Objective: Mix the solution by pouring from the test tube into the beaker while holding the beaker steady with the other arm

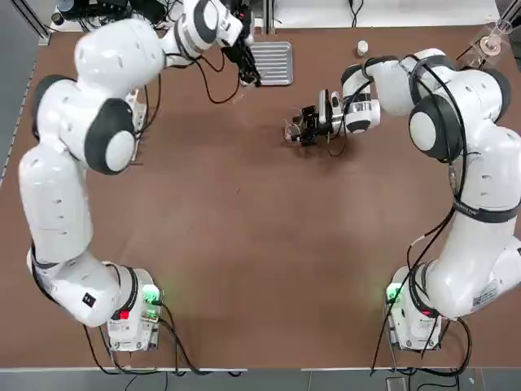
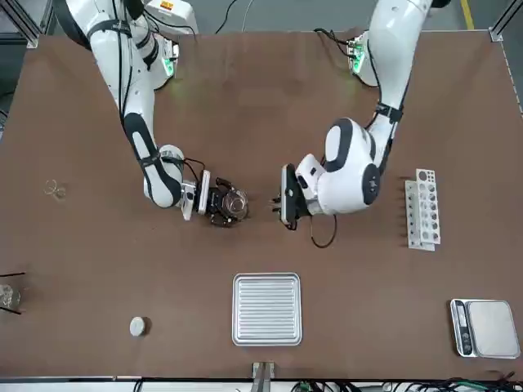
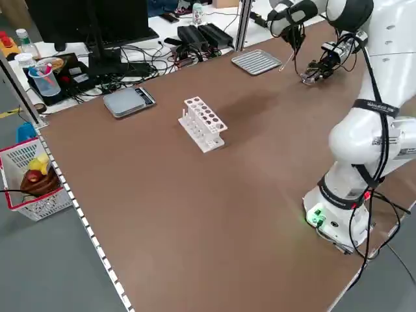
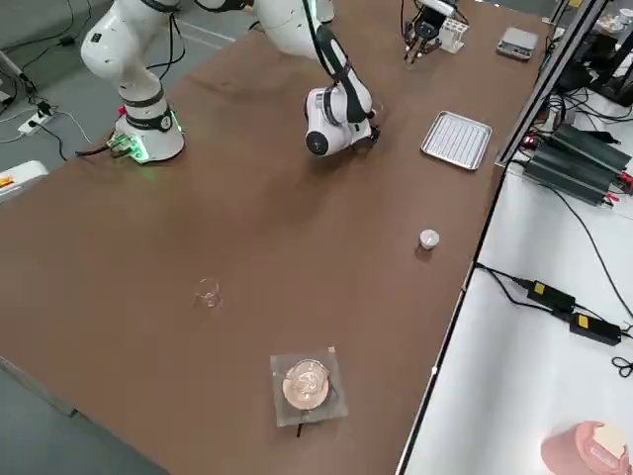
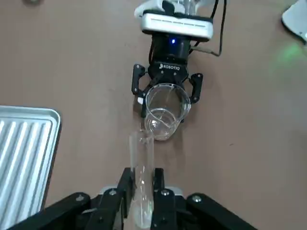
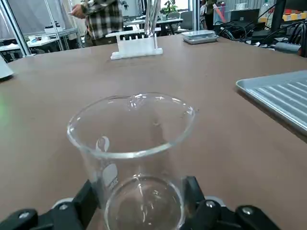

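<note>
From the top, the right gripper (image 1: 299, 129) clasps the beaker (image 1: 291, 129) mid-table, near the ribbed metal tray (image 1: 273, 62). In the left wrist view, the left gripper (image 5: 142, 184) pinches a clear, slender test tube (image 5: 141, 178) just beside the beaker (image 5: 164, 110). The right wrist view shows the beaker (image 6: 132, 158) as a smooth, colourless glass cylinder with a spouted round rim, standing on the matte brown table (image 6: 216, 139).

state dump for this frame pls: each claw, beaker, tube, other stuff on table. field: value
left claw: shut on test tube, raised, close to beaker
right claw: shut on beaker, low at the table
beaker: upright, clear, between right claw's fingers
test tube: mouth points toward beaker, short of its rim
pour: not yet visible
ribbed metal tray: on table beside the claws
test tube rack: on the robot's left side
scale: far left corner
</note>
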Controlling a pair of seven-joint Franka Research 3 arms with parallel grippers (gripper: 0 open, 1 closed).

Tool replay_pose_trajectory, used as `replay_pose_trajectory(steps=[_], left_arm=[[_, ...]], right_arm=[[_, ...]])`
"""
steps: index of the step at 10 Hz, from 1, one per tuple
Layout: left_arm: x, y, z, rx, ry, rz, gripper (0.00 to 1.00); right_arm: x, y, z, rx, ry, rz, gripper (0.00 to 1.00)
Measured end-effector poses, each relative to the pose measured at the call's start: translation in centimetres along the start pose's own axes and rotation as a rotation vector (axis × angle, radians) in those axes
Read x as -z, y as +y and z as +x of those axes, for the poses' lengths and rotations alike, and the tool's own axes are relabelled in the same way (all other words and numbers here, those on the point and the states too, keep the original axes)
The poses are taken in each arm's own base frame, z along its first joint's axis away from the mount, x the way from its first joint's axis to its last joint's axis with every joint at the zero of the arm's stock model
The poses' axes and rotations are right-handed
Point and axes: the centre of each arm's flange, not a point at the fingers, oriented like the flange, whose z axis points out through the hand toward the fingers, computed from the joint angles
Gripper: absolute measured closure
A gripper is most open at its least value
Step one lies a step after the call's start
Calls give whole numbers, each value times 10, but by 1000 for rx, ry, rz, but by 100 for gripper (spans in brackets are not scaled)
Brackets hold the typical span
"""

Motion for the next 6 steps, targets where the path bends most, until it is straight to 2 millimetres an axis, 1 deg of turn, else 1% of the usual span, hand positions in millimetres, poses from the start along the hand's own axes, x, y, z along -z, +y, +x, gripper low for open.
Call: replay_pose_trajectory(steps=[1,3,6], left_arm=[[-12,8,14,8,-57,10,78],[-26,21,34,27,-116,30,78],[-46,30,44,80,-156,72,78]], right_arm=[[0,0,0,0,0,0,22],[0,0,0,0,0,0,22],[0,0,0,0,0,0,22]])
